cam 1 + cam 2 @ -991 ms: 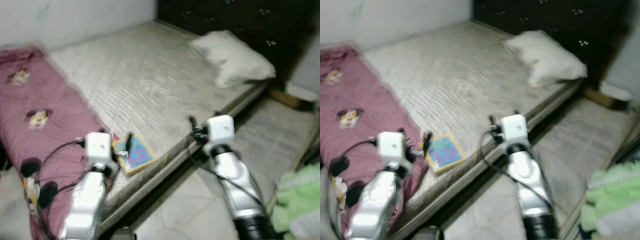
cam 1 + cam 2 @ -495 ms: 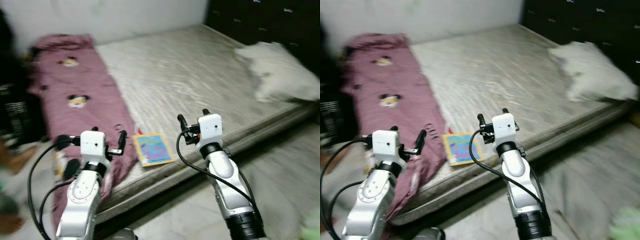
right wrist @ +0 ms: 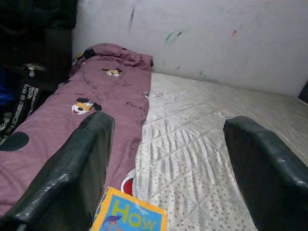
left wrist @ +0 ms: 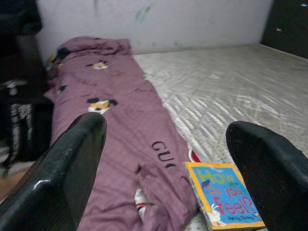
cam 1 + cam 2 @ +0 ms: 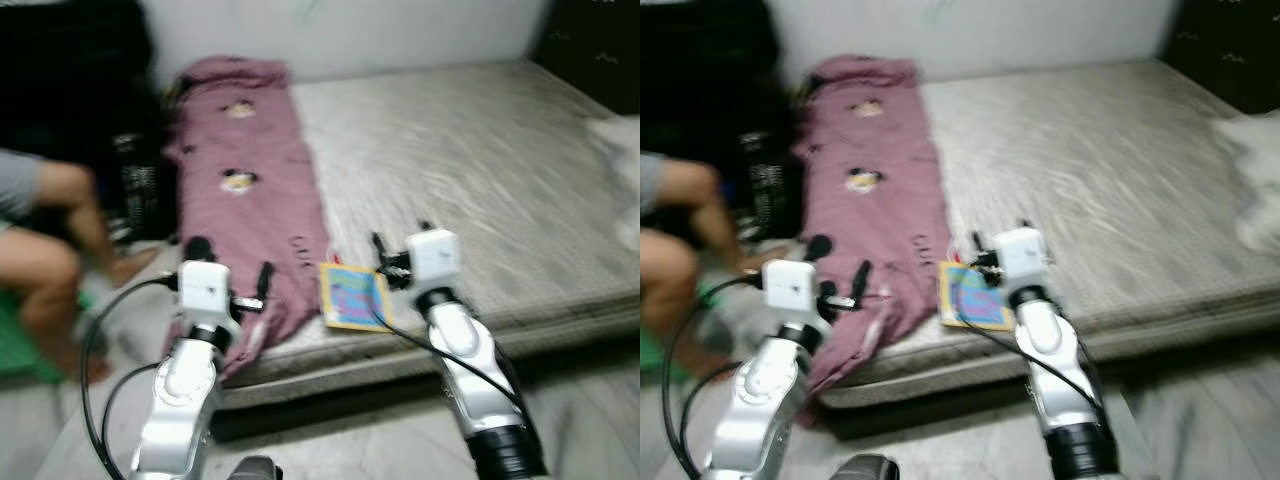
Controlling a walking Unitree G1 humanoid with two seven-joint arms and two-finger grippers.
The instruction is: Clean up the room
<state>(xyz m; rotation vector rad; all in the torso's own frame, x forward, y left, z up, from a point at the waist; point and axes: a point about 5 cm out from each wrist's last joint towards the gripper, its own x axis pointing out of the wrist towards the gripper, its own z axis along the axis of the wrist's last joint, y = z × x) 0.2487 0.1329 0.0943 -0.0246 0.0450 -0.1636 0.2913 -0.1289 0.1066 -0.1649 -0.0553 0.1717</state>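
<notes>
Bed [image 5: 500,170] spans frame center-right, maroon blanket [image 5: 250,190] along its left side, a person's legs [image 5: 50,250] at left edge, colorful book [image 5: 352,296] at the mattress's front edge between open, empty left hand [image 5: 225,285] and right hand [image 5: 400,255].

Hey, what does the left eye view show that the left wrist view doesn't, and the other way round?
The left eye view alone takes in both silver arms, the left gripper and right gripper, a person's bare legs at the robot's left, and the grey floor below the bed.

The left wrist view alone makes the book's title legible, "How Do You Feel?", and shows black letters "GU" printed on the blanket.

Both show the maroon cartoon-print blanket along one side of the bare mattress, the colourful book beside the blanket near the mattress edge, and the pale wall.
</notes>
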